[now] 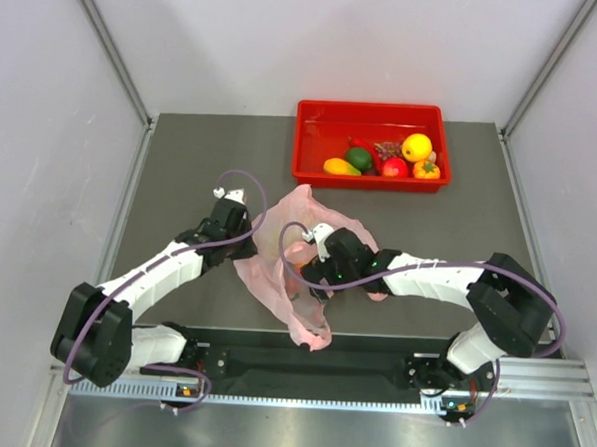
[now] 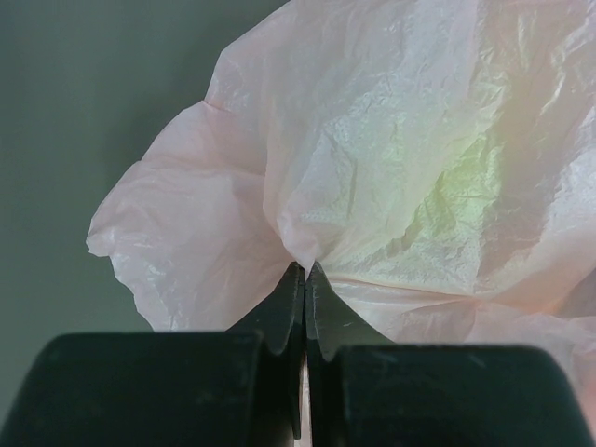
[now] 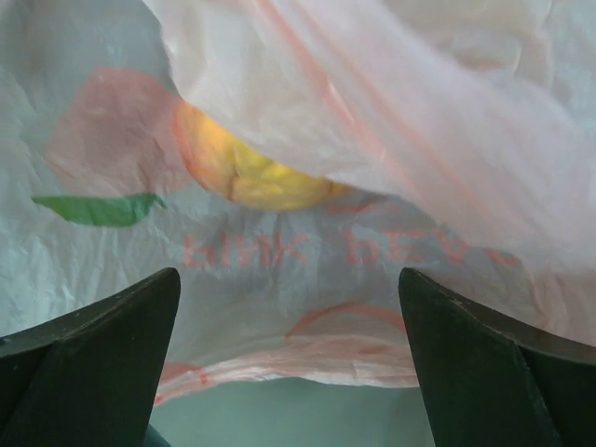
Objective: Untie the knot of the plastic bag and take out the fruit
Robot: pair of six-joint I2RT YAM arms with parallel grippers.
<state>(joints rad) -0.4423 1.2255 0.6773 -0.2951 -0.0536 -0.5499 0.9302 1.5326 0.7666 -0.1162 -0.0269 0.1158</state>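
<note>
Now my left pincer (image 2: pixel 305 279) is clamped on a fold of the plastic bag (image 2: pixel 391 168), mid-counter (image 1: pixel 181 177). My right pincer (image 3: pixel 289 317) gapes before the yellow-orange fruit (image 3: pixel 251 177) inside. Closing might snag loose film and tear the bag free.

Ahead of my right gripper (image 3: pixel 289 279), a fold of the plastic bag (image 3: pixel 419 121) covered half the fruit (image 3: pixel 247 177); I couldn't make out the knot anywhere.
</note>
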